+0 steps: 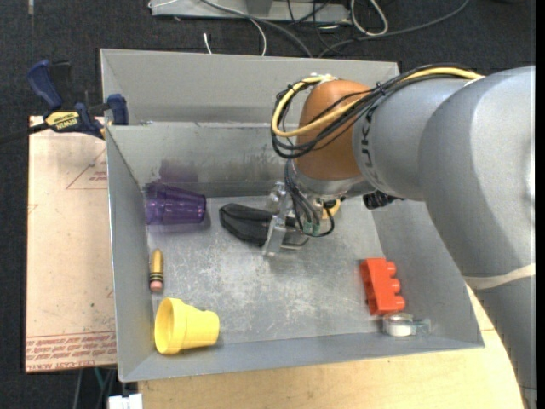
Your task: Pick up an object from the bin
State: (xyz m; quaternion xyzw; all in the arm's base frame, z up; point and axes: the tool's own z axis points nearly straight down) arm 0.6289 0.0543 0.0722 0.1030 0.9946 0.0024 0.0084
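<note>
- The gripper (279, 233) is down near the floor of the grey bin (289, 301), around the middle and a bit toward the back wall.
- The closest thing is a curved black object (241, 221) lying flat. Its right end is right up against the gripper, and the rest sticks out to the left.
- Honestly can't tell whether the gripper is open or clamped, or whether it actually has hold of the black thing. The wrist and cables hide that bit.
- Further left there's a purple ribbed cup (174, 206) on its side.
- Front left: a small crayon (156, 270) and a tipped-over yellow cup (185, 325).
- Front right: an orange toy brick (381, 285), well apart from the gripper.
</note>
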